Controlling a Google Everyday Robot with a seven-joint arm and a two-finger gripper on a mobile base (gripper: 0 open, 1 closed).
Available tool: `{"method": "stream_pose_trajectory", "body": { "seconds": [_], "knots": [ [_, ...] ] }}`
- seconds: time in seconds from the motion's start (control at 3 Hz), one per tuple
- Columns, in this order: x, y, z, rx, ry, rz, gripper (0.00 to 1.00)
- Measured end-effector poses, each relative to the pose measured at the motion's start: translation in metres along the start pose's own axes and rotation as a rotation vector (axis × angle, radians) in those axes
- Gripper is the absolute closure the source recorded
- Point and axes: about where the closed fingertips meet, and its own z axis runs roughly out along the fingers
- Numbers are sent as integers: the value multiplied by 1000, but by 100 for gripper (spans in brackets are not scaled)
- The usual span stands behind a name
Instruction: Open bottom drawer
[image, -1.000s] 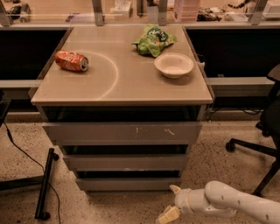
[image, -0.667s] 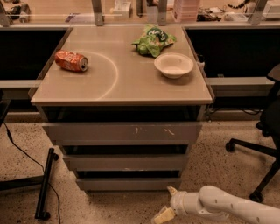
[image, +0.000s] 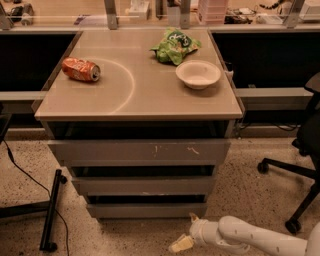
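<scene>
The bottom drawer (image: 147, 210) is the narrowest grey front strip, lowest of three under the tan cabinet top (image: 140, 95). It sits pushed in, in line with the two fronts above it. My gripper (image: 186, 231) is low over the floor, just below and in front of the drawer's right end. Its two yellowish fingertips (image: 181, 244) stand apart and hold nothing. One tip is close to the drawer's lower right corner; I cannot tell whether it touches. My white arm (image: 250, 235) reaches in from the lower right.
On the top lie an orange can (image: 80, 69), a green chip bag (image: 174, 46) and a white bowl (image: 198, 74). The top drawer (image: 140, 151) has white scratch marks. An office chair base (image: 290, 175) stands at the right, and a black stand and cable (image: 50, 215) at the left.
My arm and gripper have moved left, closer to the bottom drawer's right end. The drawers and the things on top have not moved.
</scene>
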Motion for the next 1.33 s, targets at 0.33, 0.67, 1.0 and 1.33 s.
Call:
{"method": "stream_pose_trajectory", "body": {
  "seconds": [0.33, 0.67, 1.0, 1.33],
  "knots": [
    [1, -1, 2, 3, -1, 3, 0],
    [9, 0, 5, 2, -18, 40, 0],
    [19, -20, 15, 39, -8, 58, 0],
    [23, -49, 24, 63, 19, 67, 0]
  ]
}}
